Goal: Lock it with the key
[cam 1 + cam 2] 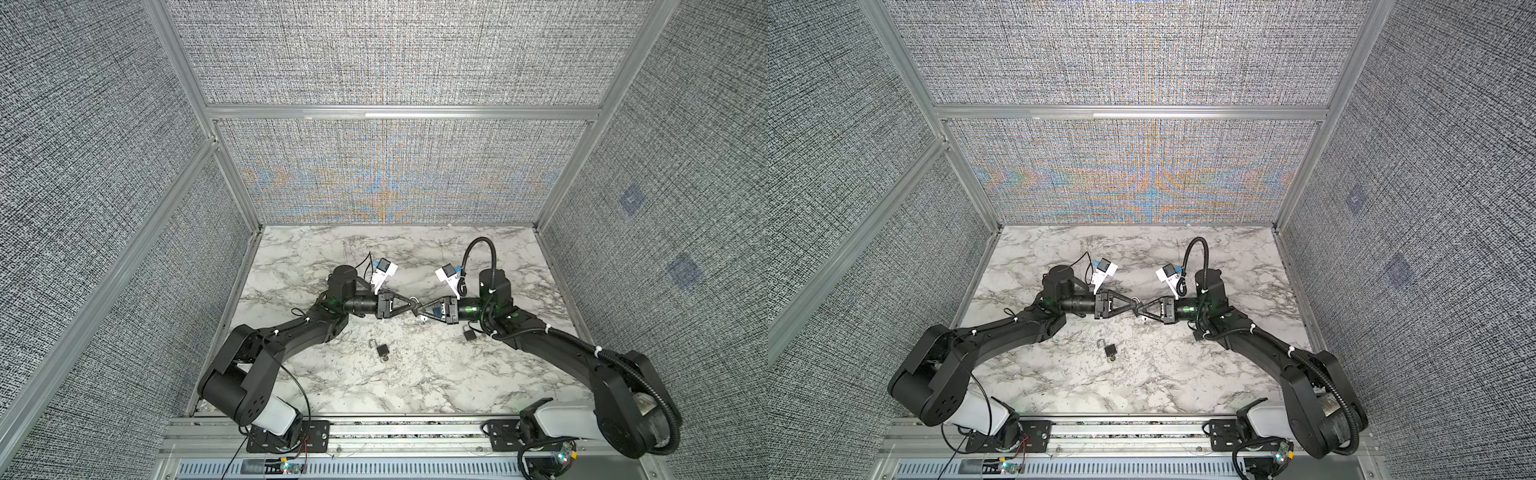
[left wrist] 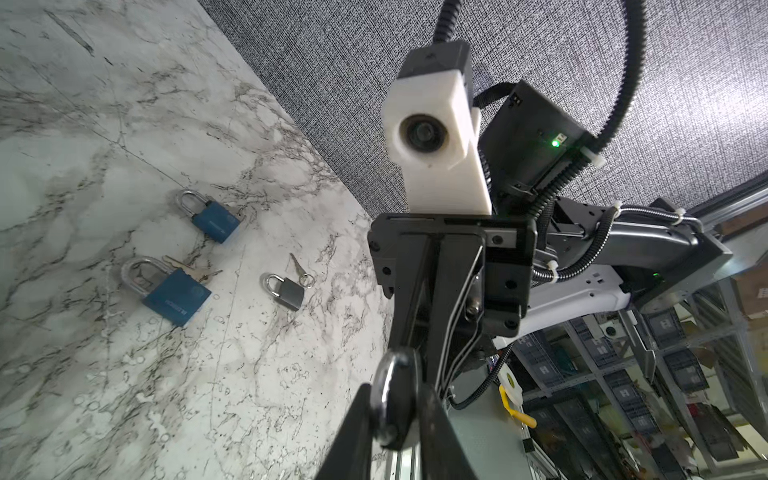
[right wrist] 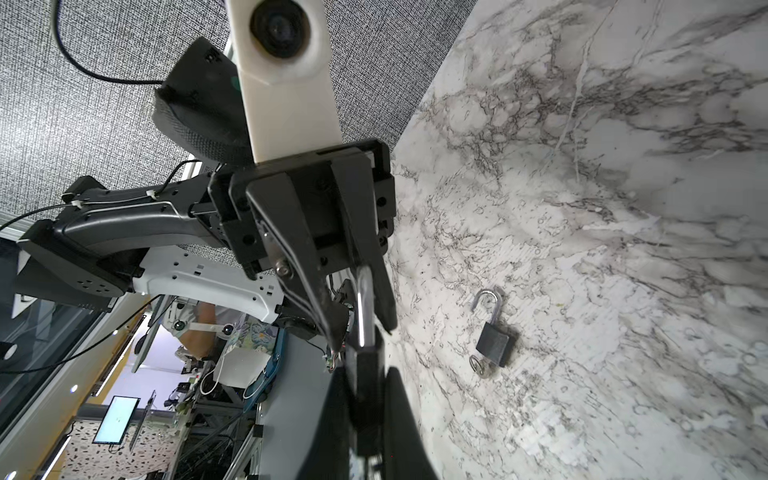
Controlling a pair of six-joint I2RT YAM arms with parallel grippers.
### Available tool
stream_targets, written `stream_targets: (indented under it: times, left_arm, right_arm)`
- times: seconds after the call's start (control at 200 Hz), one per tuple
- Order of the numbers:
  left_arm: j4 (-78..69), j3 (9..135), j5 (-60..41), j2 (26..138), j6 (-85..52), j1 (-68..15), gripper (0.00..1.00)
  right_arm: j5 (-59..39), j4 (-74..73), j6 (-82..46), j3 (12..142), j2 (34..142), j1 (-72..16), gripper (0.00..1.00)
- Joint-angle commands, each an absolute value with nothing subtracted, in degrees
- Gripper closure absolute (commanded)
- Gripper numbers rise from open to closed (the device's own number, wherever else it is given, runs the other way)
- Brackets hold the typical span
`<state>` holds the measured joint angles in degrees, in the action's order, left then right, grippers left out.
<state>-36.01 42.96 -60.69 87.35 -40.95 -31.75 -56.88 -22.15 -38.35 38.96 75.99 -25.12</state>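
- We are looking at a small padlock [image 3: 365,365] with a dark metal body. It is hanging in the air above the middle of the white marble-patterned bench [image 1: 374,395], between the two arms.
- The right end effector [image 3: 365,415] is clenching the body of this padlock, and its black fingers are pressing on the two flat sides.
- The long axis of the padlock is running along the line from arm to arm. The body is on the right side, and the polished steel shackle [image 3: 363,307] is pointing into the left end effector [image 2: 395,419].
- The jaws of the left end effector are standing a little apart with the shackle loop between them, so we are judging it as released, not pinching.
- We are seeing no key in the held padlock, and we cannot tell if its shackle is pushed home.
- The left arm is the free one, so we are judging that it is the one to fetch a key.
- A second dark padlock [image 3: 492,336] is lying on the bench with its shackle swung open and a key ring [image 3: 480,365] at its base.
- A larger blue padlock [image 2: 176,297] and a smaller blue padlock [image 2: 216,220] are lying apart from it.
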Motion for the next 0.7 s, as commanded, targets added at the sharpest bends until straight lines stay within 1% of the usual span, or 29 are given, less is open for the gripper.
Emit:
stream_targets:
  times: [0.0, 0.695]
  left_arm:
    - [-35.6, 43.7, -63.8, 87.3, -40.5, -31.6, 0.77]
    - [-38.4, 44.4, -62.9, 87.9, -42.2, -30.1, 0.76]
  right_arm:
    - [-55.1, -25.2, -37.8, 38.9, 75.7, -25.2, 1.0]
    - [-55.2, -24.5, -37.4, 39.8, 76.8, -26.5, 1.0]
